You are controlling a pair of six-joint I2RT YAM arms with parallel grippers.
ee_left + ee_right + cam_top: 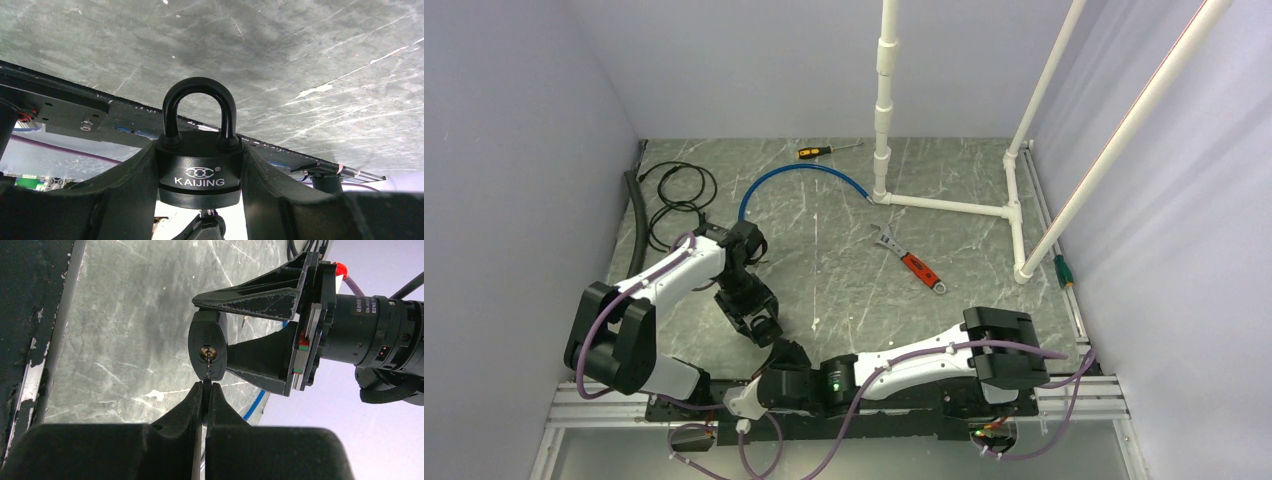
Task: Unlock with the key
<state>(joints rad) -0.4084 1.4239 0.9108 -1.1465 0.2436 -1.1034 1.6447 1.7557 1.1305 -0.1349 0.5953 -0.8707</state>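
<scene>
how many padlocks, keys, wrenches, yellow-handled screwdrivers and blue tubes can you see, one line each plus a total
padlock: 1
key: 1
wrench: 1
yellow-handled screwdriver: 1
blue tube: 1
total: 5

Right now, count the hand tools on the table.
3: screwdriver at the far edge, wrench in the middle, green-handled tool at the right edge; others may be hidden.

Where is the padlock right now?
The padlock is clamped in the left claw, near the table's front edge, left of centre; in the right wrist view its keyhole faces the right claw, which pinches the key.
</scene>
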